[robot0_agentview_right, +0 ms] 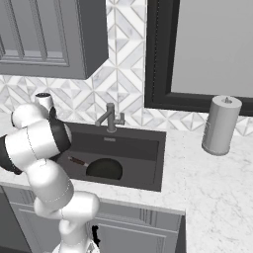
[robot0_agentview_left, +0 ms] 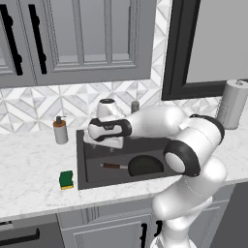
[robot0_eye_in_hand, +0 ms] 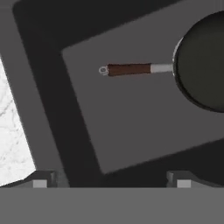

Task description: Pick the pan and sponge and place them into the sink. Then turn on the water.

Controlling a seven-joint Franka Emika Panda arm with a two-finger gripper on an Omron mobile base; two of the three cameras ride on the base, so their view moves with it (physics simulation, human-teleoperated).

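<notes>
The black pan point(robot0_agentview_left: 145, 164) point(robot0_agentview_right: 105, 169) point(robot0_eye_in_hand: 203, 61) lies flat on the floor of the dark sink point(robot0_agentview_left: 81, 164) point(robot0_agentview_right: 133, 148), its reddish-brown handle point(robot0_eye_in_hand: 129, 69) pointing left. The green and yellow sponge point(robot0_agentview_left: 66, 179) sits on the marble counter just left of the sink. My gripper point(robot0_agentview_left: 107, 146) point(robot0_eye_in_hand: 111, 179) hovers over the left half of the sink, above the handle's end. It is open with nothing between its fingers. No water falls from the grey faucet point(robot0_agentview_right: 110, 117) point(robot0_agentview_left: 135, 106).
A soap dispenser point(robot0_agentview_left: 60, 131) stands on the counter at the sink's back left corner. A grey paper towel roll point(robot0_agentview_left: 232, 104) point(robot0_agentview_right: 221, 125) stands to the right. Grey cabinets hang above the tiled backsplash.
</notes>
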